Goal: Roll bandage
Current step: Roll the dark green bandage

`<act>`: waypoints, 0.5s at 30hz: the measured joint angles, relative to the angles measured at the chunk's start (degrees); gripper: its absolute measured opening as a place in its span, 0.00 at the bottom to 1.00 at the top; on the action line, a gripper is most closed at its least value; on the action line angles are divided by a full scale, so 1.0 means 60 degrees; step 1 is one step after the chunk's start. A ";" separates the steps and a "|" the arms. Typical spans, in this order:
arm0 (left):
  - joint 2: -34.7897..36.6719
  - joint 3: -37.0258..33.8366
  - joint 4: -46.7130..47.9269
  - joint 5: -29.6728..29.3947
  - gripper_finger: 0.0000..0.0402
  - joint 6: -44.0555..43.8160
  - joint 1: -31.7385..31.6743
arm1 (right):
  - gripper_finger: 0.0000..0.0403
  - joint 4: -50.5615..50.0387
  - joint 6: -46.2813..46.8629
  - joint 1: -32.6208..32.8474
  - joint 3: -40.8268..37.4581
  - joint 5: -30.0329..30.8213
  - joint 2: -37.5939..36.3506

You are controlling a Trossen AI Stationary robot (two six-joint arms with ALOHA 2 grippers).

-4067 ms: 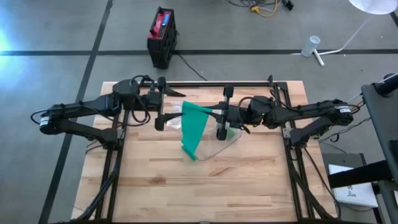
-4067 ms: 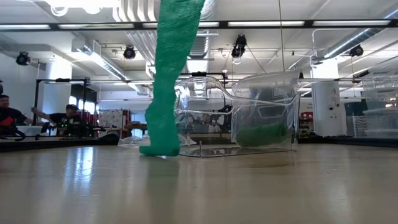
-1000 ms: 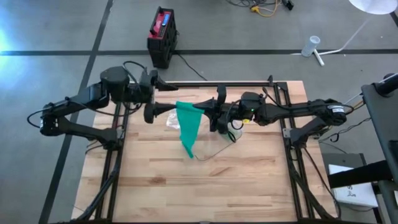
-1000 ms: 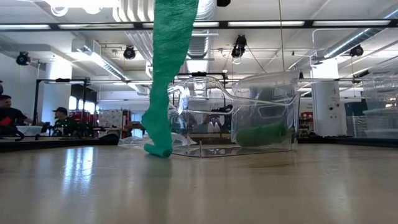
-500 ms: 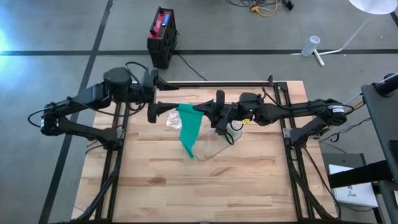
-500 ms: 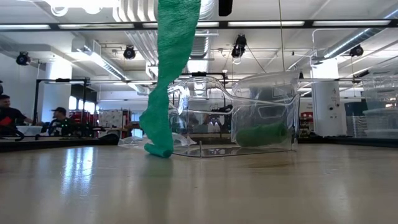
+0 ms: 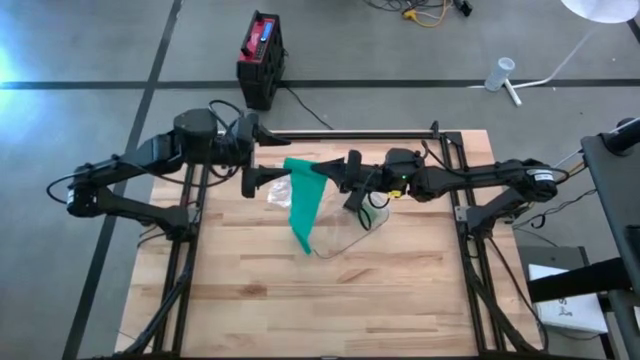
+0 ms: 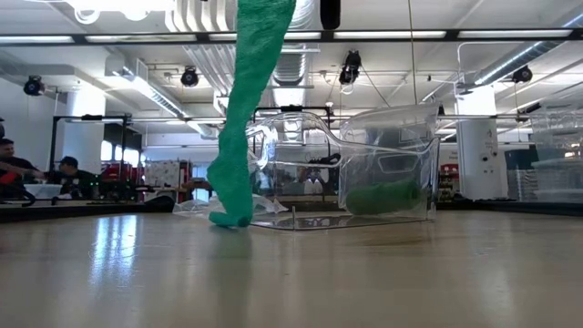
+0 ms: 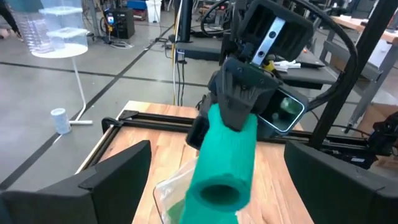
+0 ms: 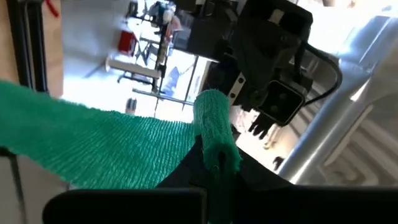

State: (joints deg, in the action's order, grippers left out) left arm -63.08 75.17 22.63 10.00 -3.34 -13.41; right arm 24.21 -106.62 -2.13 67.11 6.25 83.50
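Green bandage (image 7: 303,207): partly rolled, roll end pinched in closed right end effector (image 7: 322,173) above the desk (image 7: 400,290), tail hanging to it. Left end effector (image 7: 262,178): open, now closer to the roll than a second ago; judged ready to assist rolling.

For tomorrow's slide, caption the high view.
Right gripper holds the green bandage above the table; open left gripper faces it.

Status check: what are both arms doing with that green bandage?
Right gripper shut on green bandage, tail hanging to table. Left gripper open beside it. Clear container underneath.
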 joint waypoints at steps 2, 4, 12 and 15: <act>-0.0002 -0.0031 0.0017 0.0002 0.89 0.0100 0.0000 | 0.02 0.0005 -0.0483 0.0000 0.0000 0.0133 0.0000; 0.0001 -0.0031 0.0018 0.0004 0.88 0.0162 -0.0007 | 0.02 0.0000 -0.0975 0.0000 0.0000 0.0216 0.0002; -0.0380 -0.0042 0.0055 0.0688 0.87 0.0609 -0.0066 | 0.02 0.0003 -0.2080 0.0042 -0.0004 0.0222 0.0007; -0.0541 -0.0050 0.0051 0.0718 0.87 0.0748 -0.0071 | 0.02 0.0003 -0.2215 0.0066 -0.0004 0.0225 0.0007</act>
State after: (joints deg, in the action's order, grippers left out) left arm -66.32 74.87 22.94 14.31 1.14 -13.83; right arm 24.23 -119.91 -1.73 67.09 7.60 83.55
